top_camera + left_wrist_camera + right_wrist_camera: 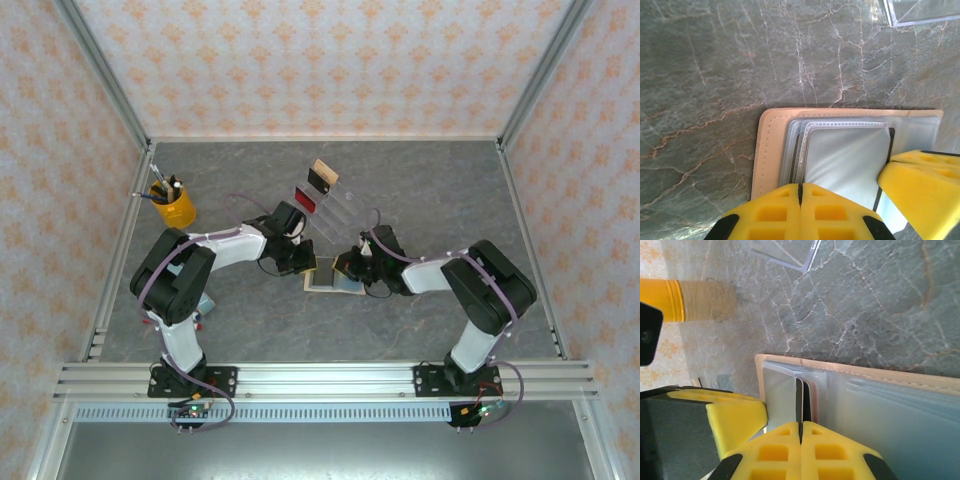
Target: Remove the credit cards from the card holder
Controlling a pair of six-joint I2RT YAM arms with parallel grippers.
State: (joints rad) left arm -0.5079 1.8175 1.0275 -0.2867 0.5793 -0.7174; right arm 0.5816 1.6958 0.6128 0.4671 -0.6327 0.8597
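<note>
From above, you see the card holder (325,282) lying open on the table (450,200), between the left gripper (305,268) and the right gripper (345,272). At your left wrist, the jaws are fully closed over the holder's near edge. At your right wrist, the jaws are pinched together at a clear sleeve (782,390); you can't tell whether they hold a card.

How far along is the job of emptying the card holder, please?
Done: a red card and a tan card stand in the clear stand. In hand: the left tool is shut over the wallet, and the right tool is shut at the dark card edge. Left: pulling that card out.
</note>
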